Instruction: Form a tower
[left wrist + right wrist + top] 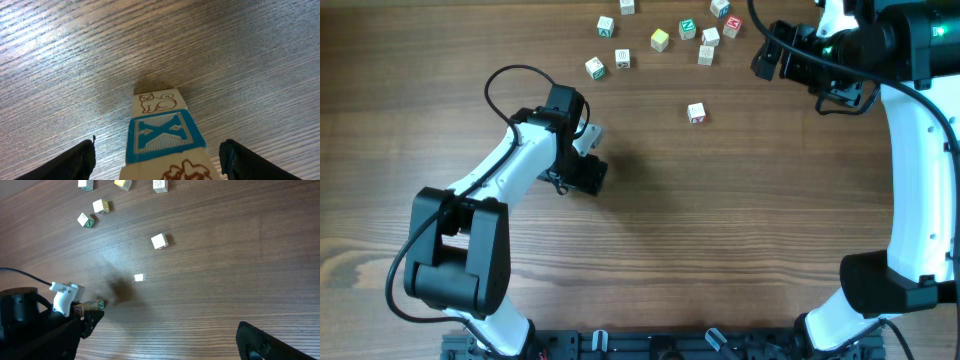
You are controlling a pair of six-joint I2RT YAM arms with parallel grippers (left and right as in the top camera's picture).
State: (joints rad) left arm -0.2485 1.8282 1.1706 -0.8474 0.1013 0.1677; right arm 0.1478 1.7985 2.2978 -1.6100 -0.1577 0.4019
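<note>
**Letter-cube tower sitting between open jaws, nothing gripped**

The tower point(165, 132) is a stack of small square-edged wooden cubes, left of the middle of the bench point(720, 230). In the left wrist view it sits right between the left gripper point(157, 152) fingers. The face at the far end, where the stack meets the bench, is pale bare wood with a cat outline in thin brown line. The next one has a chunky blue X on a finely ribbed panel with a solid blue border. The closest face has another brown line drawing, cut off by the frame edge. From overhead I can't pick the stack out at all, since the arm's wrist hides it.

The left jaws stand open, with the black fingers point(75, 162) on either side of the stack and a strip of bench showing on both sides, so nothing is gripped.

The right gripper point(763, 63) is up at the far right of the bench, well apart from the tower, jaws spread wide and empty.

The bench surface is brown wood-look with long streaky grain. A single cube point(696, 113) with red marking sits alone, and more loose cubes point(660, 39) with green, yellow and red faces are scattered along the far edge.
</note>
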